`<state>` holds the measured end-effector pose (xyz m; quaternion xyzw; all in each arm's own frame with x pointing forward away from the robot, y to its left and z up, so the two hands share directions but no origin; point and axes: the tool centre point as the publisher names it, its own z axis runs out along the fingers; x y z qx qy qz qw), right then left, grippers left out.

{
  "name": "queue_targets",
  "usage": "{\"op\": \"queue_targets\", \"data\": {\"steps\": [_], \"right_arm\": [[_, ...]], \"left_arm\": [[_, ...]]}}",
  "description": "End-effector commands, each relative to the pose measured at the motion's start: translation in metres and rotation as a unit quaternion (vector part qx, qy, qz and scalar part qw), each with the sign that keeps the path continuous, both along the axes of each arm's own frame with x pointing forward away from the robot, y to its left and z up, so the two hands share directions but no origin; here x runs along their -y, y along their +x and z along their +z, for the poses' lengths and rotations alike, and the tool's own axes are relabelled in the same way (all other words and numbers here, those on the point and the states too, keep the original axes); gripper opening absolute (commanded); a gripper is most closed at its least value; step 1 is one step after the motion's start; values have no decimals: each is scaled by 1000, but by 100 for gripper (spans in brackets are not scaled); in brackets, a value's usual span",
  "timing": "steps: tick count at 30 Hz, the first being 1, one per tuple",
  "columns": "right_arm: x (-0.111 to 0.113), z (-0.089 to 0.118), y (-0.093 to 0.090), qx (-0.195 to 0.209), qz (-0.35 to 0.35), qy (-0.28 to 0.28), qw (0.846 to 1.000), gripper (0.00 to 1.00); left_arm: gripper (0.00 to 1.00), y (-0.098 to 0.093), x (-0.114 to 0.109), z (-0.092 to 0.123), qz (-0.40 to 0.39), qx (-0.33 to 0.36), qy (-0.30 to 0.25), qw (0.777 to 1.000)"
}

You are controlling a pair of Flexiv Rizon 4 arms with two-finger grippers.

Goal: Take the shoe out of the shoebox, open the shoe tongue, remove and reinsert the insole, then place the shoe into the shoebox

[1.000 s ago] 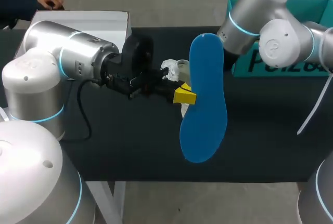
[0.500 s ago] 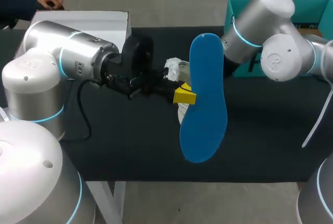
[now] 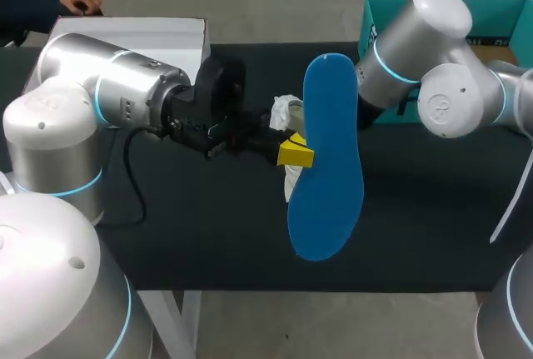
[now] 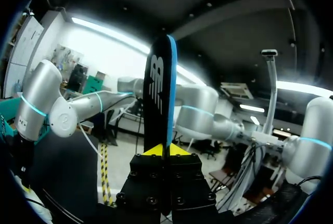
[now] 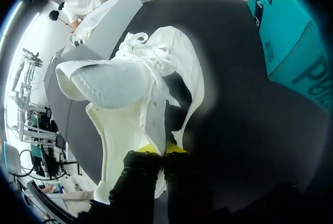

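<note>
Blue foam insole [image 3: 326, 159] hanging above black table [image 3: 208, 226], left tool [image 3: 293, 152] pinching it shut at mid-length edge. Long axis running far-to-near in head view, broader forefoot end pointing toward robot, flat face facing upward. Likely light, bendy, springing back; mid-edge pinch suiting it. White shoe [image 5: 140, 94] hanging just beyond insole, right tool [image 5: 161, 148] clamping thin upper beside laces; soft fabric probably sagging, slipping. Teal shoebox [image 3: 500, 9] sitting at far right.
</note>
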<state>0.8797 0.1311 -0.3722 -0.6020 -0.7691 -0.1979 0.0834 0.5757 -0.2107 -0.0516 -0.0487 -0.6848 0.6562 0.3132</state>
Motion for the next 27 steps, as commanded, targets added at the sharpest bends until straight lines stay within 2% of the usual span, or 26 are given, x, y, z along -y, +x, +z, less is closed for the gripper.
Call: {"op": "queue_targets", "data": {"steps": [1,6,14,27], "right_arm": [[-2,1,1,-10,-1,-7,1000,100],[0,10,-4,-27,-2,0,1000,100],[7,34,-10,-43,4,46,998,100],[7,34,-10,-43,4,46,998,100]], "left_arm": [[0,0,1,0,1,0,0,1000],[0,0,1,0,1,0,0,1000],[0,0,1,0,1,0,0,1000],[0,0,1,0,1,0,0,1000]]}}
